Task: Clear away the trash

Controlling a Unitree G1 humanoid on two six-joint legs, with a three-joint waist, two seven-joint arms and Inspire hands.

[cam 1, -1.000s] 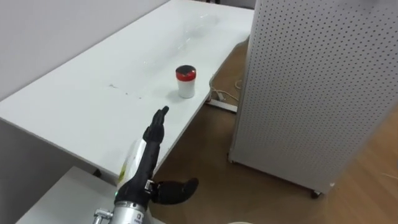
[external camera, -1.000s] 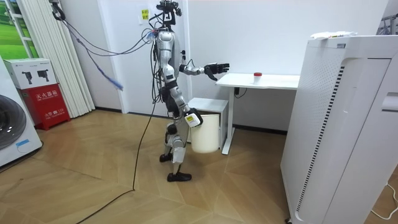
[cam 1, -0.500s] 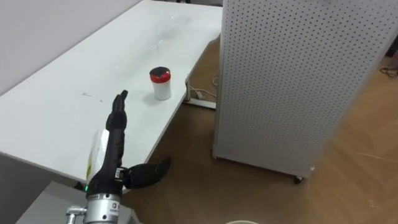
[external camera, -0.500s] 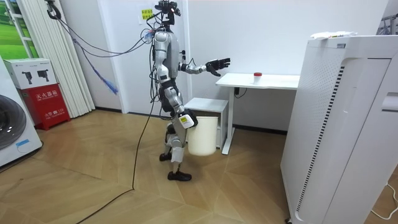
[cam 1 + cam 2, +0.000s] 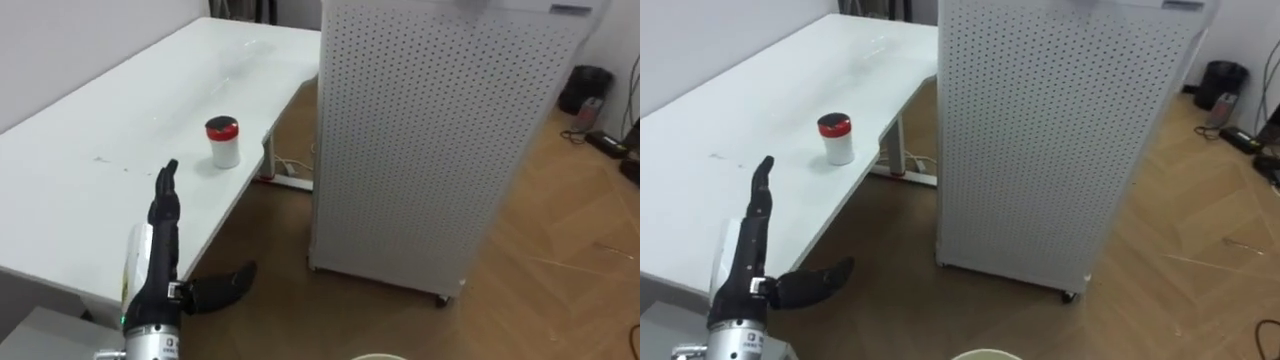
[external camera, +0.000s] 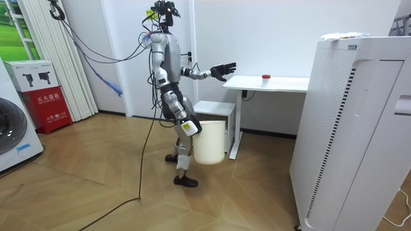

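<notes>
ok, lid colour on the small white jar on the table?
Red lid, white jar; clearest in left eye view.

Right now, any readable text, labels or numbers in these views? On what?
Red box: yellow characters, too small to read.
White box on top of it: print too small to read.
Red-lidded jar on the table: no print visible.
Nothing else legible.

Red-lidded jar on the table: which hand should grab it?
Left. The left hand is stretched open above the table, pointing at the jar; the right hand hangs low by the white bucket.
</notes>
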